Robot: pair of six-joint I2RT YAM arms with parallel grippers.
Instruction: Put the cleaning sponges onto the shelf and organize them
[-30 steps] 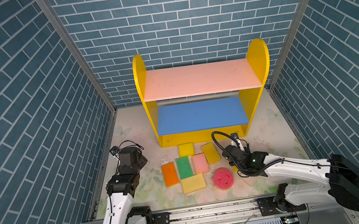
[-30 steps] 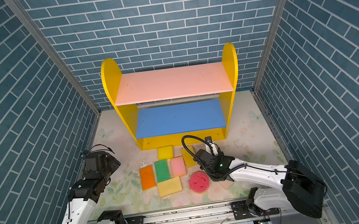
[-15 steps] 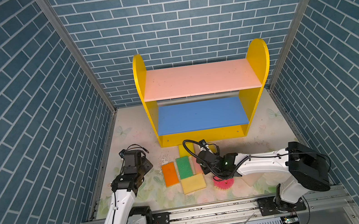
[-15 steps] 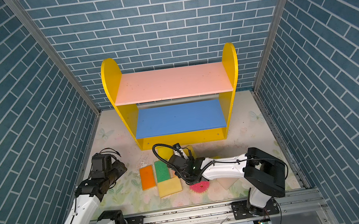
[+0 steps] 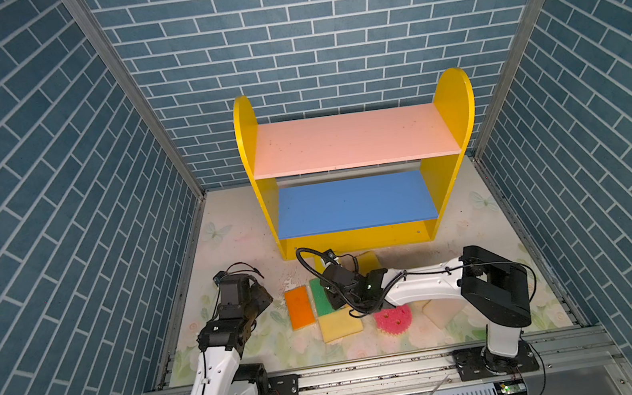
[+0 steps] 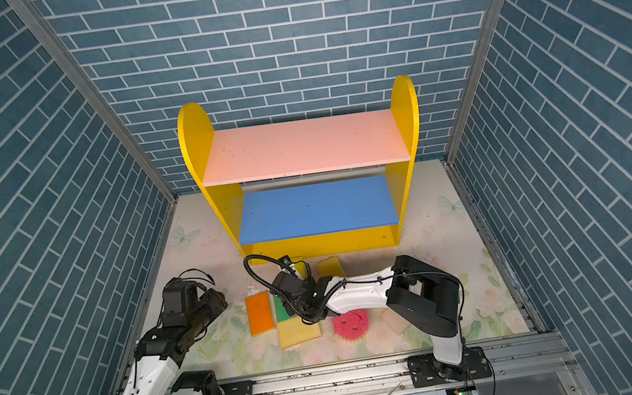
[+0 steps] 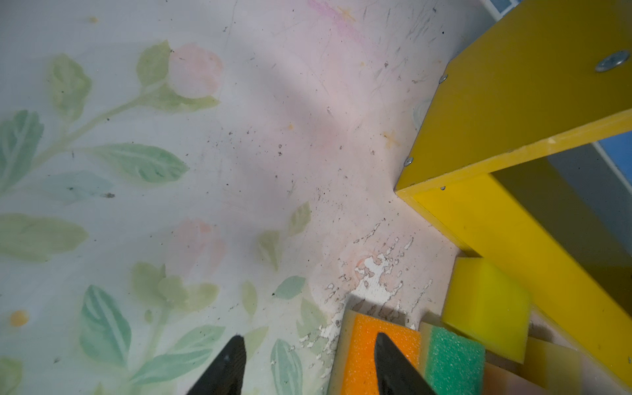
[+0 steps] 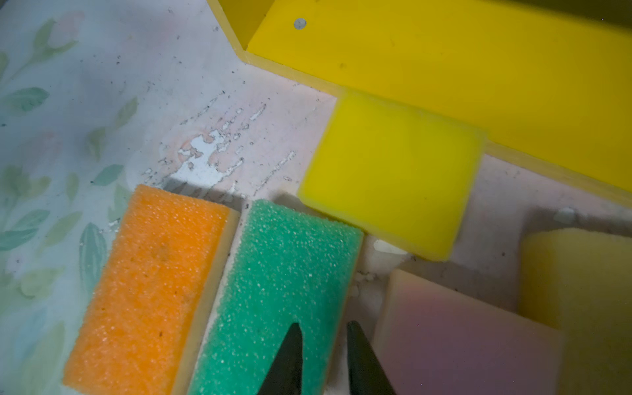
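Green sponge sits right under my right gripper: jaws a narrow slit apart, gripping nothing, tips over its right edge. Orange sponge lies just left of it, pink sponge just right, yellow sponge farther on against the shelf. All lie on the table. My left gripper hangs parted and empty, beside the orange one's left edge.

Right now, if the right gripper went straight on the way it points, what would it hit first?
Probably the green rectangular foam sponge: the right gripper, jaws slightly apart, aims at its edge beside the pink foam block. Depth is unclear.
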